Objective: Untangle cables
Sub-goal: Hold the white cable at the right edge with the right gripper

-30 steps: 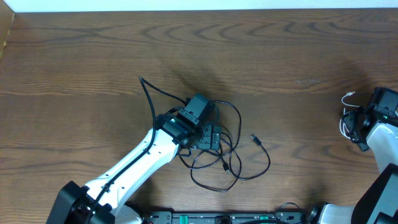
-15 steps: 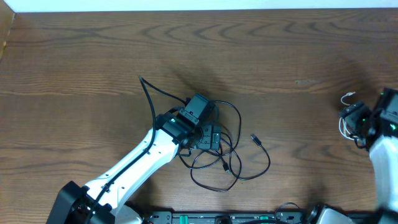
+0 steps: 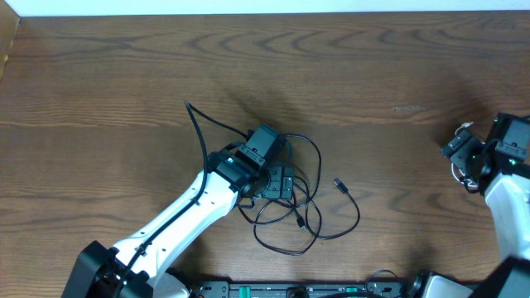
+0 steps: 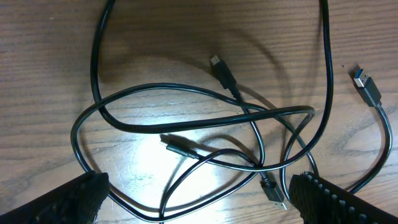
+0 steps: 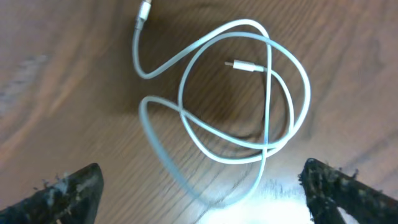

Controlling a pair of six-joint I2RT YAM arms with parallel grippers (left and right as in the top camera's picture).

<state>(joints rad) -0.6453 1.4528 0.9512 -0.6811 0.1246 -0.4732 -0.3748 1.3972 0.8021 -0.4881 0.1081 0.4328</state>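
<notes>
2 arms [image 3: 182,215] [image 3: 507,186]. 1 white cable [image 5: 247,23], 2 plugs [image 5: 144,10] [image 5: 239,65]. 4 black plug ends [image 4: 217,64] [image 4: 368,87] [image 4: 174,144] [image 4: 273,191]; black cables [image 4: 328,62] tangled, count unclear.

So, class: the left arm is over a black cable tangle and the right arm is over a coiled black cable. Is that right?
One slip: the cable under the right arm is white, not black, as the right wrist view shows. The left arm over the black tangle stands.

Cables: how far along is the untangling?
Only partly done: the white cable lies at the table's right side, apart from the black cables. In hand: nothing; the left hand and right hand are open, each above its pile. Left: the black cables cross and loop through each other; the white cable is coiled on itself.
</notes>
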